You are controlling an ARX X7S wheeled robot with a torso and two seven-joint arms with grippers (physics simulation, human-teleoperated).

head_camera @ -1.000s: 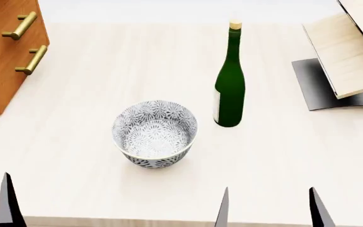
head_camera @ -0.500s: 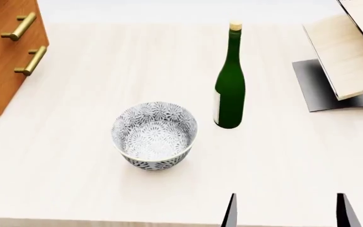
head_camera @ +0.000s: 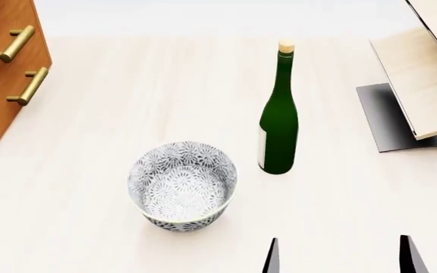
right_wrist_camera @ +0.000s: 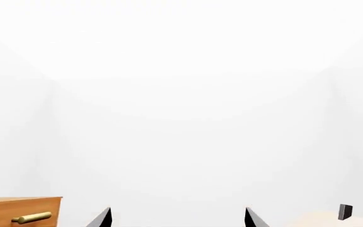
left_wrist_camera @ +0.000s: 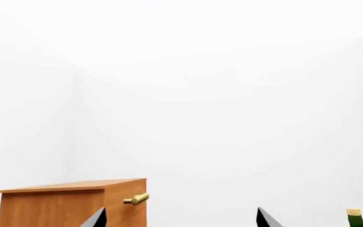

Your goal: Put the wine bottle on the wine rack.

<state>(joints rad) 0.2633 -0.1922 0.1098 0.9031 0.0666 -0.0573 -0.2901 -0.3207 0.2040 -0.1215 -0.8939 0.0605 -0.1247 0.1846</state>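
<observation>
Approach phase: our right gripper (head_camera: 338, 256) has edged forward since a second ago, fingers spread, holding nothing. We see the wine bottle (head_camera: 279, 122) upright on the table (head_camera: 89, 131), untouched, well apart from the wine rack (head_camera: 423, 85).

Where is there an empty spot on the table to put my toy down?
Plenty of bare table lies between the cabinet and the bottle, behind the bowl. Another free patch runs between the bottle and the rack. It is tightest where the bowl and bottle stand near each other, with the right hand just in front.
</observation>
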